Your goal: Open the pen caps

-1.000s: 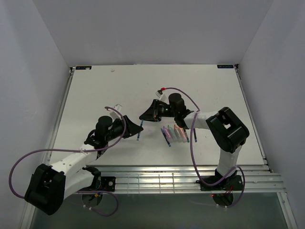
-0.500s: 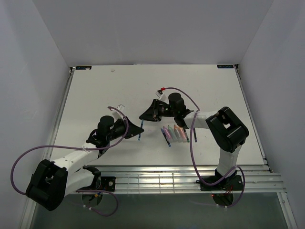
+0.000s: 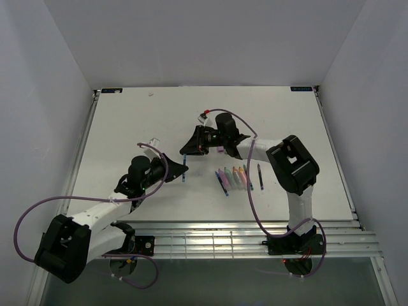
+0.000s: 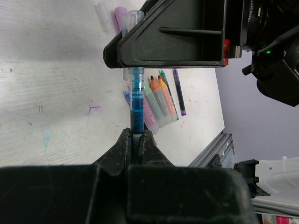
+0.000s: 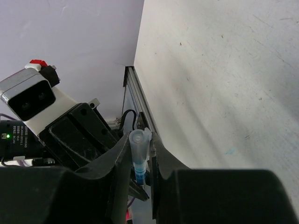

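Left jaws pinch the slim blue pen (image 4: 136, 100) by its barrel — right jaws pinch its clear cap (image 5: 138, 140)

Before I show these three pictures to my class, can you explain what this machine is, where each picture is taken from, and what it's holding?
These are two robot arms bolted to a white table. One picture looks down from above; the other two come from a camera on each wrist. The left hand and the right hand are both closed on one blue pen, the right on its clear cap end. More pens lie in a row on the table beside them.
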`<control>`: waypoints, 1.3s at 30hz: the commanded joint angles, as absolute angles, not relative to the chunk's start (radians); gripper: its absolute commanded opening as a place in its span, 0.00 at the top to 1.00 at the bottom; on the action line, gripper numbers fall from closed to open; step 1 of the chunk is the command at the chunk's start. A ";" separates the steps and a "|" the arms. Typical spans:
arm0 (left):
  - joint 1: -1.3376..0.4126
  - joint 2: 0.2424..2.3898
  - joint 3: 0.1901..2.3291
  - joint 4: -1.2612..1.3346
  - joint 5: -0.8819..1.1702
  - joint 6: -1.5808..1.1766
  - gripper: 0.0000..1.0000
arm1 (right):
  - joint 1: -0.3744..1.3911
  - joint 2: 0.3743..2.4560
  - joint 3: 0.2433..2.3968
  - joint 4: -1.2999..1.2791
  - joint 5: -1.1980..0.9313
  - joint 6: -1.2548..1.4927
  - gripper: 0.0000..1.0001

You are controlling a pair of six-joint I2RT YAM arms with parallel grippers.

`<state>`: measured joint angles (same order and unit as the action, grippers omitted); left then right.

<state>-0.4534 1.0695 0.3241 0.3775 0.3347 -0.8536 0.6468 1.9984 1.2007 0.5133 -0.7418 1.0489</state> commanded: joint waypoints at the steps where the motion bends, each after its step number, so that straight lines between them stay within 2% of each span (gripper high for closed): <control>1: -0.482 1.026 0.273 0.311 0.446 -0.865 1.00 | 0.549 2.034 1.321 0.502 -0.614 0.994 0.92; 12: -0.489 1.066 0.248 0.333 0.430 -0.879 1.00 | 0.509 2.131 1.498 0.335 -0.614 0.905 0.92; 17: -0.491 1.133 0.282 0.330 0.423 -0.902 1.00 | 0.512 2.141 1.569 -0.060 -0.416 0.694 0.92; 21: -0.563 1.190 0.302 0.310 0.290 -0.969 1.00 | 0.512 2.151 1.588 -0.201 -0.298 0.586 0.92; 30: -0.735 1.364 0.443 0.308 0.108 -1.011 1.00 | 0.517 2.138 1.572 -0.265 -0.198 0.474 0.92; 39: -0.790 1.534 0.511 0.322 0.022 -1.061 0.99 | 0.561 2.160 1.614 -0.296 -0.134 0.420 0.92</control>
<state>-0.7769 1.5063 0.4801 0.3008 0.0784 -1.0344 0.5373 2.1479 1.5749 -0.2710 -0.1860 0.4652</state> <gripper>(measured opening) 0.070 0.231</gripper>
